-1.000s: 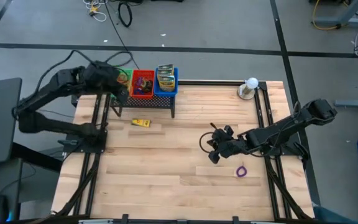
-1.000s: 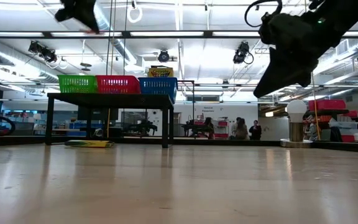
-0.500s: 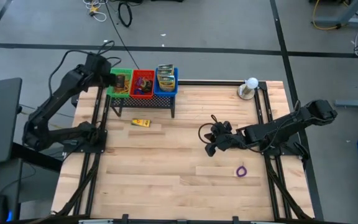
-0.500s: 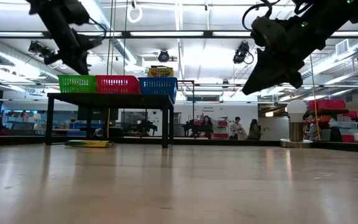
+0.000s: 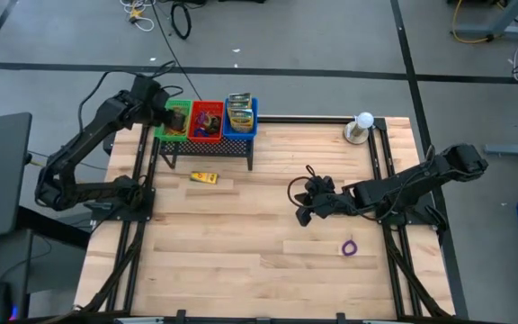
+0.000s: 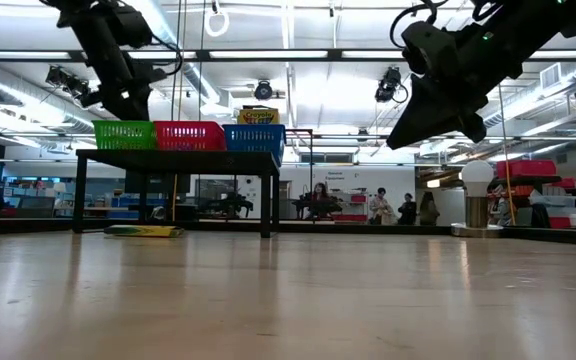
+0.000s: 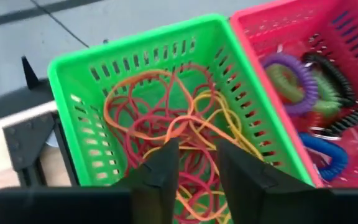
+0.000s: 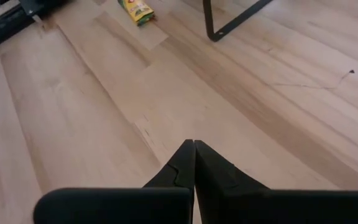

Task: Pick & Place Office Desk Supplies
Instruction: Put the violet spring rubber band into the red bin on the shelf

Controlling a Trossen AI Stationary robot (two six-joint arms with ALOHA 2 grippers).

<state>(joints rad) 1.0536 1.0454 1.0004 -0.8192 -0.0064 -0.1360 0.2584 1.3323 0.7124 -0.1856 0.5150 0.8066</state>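
I see my left gripper (image 7: pixel 194 165) over the green basket (image 7: pixel 67 68) of rubber bands (image 7: pixel 166 124), fingers apart — right gripper (image 8: pixel 194 158) pressed together mid-table.

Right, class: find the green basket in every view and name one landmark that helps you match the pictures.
High view: green basket at the rack's left end, under the left claw.
Low view: green basket leftmost on the black rack.
Left wrist view: green basket fills the middle, holding rubber bands.
Right wrist view: not in it.
Shared landmark: the red basket beside it.
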